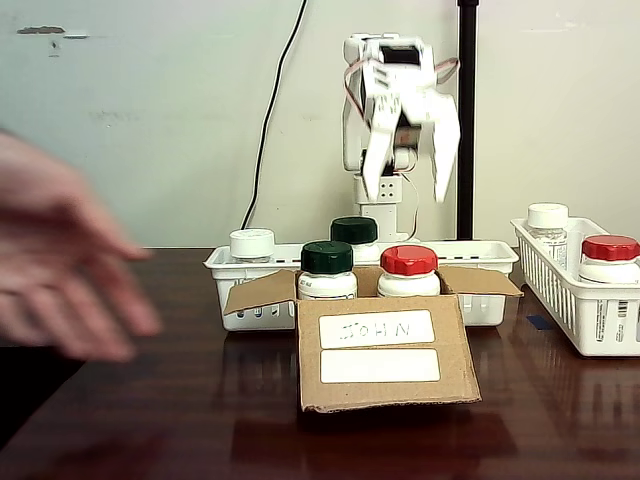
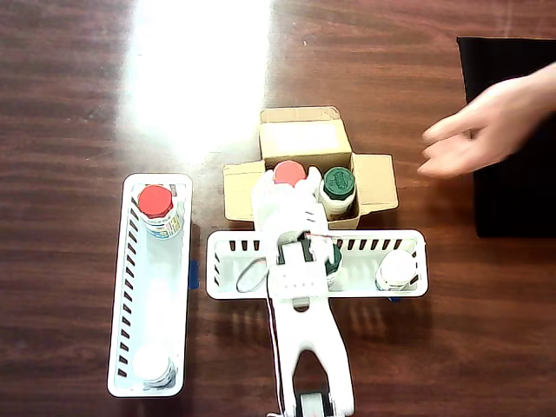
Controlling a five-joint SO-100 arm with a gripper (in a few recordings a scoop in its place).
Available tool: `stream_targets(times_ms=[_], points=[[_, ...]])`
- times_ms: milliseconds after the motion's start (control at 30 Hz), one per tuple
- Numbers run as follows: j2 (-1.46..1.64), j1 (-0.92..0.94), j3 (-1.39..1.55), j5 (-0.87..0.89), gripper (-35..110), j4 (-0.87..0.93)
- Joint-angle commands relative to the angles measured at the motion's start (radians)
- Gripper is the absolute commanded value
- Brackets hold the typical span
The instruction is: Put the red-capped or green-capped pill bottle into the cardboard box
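The cardboard box (image 1: 385,392) stands mid-table with its flaps open and a handwritten label on its front. Inside it a red-capped pill bottle (image 1: 408,270) stands upright beside a green-capped bottle (image 1: 327,270). From above, the red cap (image 2: 289,172) and the green cap (image 2: 338,182) sit side by side in the box (image 2: 304,139). My gripper (image 1: 405,190) hangs high above the box, open and holding nothing. In the overhead view it (image 2: 283,205) overlaps the near edge of the red-capped bottle.
A white basket (image 1: 480,255) behind the box holds a white-capped bottle (image 1: 252,244) and a green-capped one (image 1: 354,231). A side basket (image 2: 148,287) holds a red-capped bottle (image 2: 155,203) and a white-capped bottle (image 2: 154,365). A person's hand (image 2: 486,130) hovers near the box, over a black mat (image 2: 517,174).
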Motion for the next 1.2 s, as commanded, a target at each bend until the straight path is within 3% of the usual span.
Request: stream_targets(times_ms=[0, 300, 533, 867, 1167], points=[[0.353, 0.023, 0.031, 0.031, 47, 0.245], [0.897, 0.117, 0.278, 0.127, -6, 0.529], [1.207, 0.16, 0.52, 0.149, 1, 0.586], [1.551, -0.008, 0.784, 0.091, 1, 0.655], [1.571, -0.109, 0.942, -0.008, 1, 0.588]])
